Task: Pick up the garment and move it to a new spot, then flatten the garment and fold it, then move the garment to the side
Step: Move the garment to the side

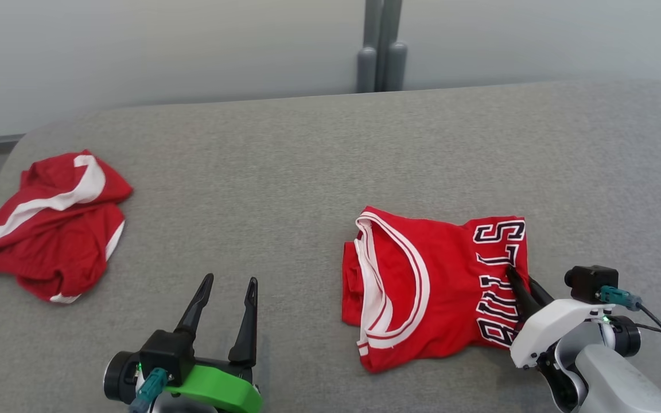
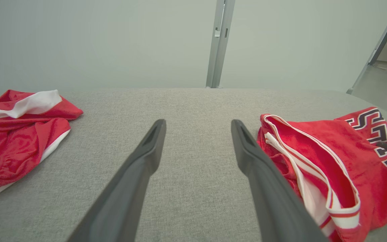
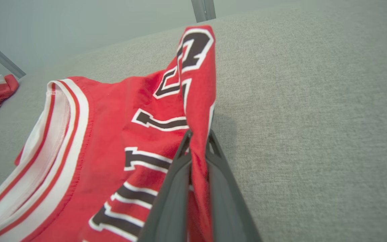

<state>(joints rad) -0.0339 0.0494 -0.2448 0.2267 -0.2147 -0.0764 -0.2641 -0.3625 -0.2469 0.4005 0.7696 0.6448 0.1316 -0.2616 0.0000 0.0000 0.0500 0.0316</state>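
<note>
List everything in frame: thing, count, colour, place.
jersey: 1, red, white trim, black lettering; folded, right of centre on the surface
second garment: 1, red with white stripe; crumpled, far left
surface: 1, grey fabric; under both garments
post: 1, grey; behind the surface, centre
wall: 1, pale grey; background
left gripper: 1, dark fingers, green mount; lower left, open over bare surface
right gripper: 1, dark fingers, white housing; lower right, shut on the jersey's right edge
</note>
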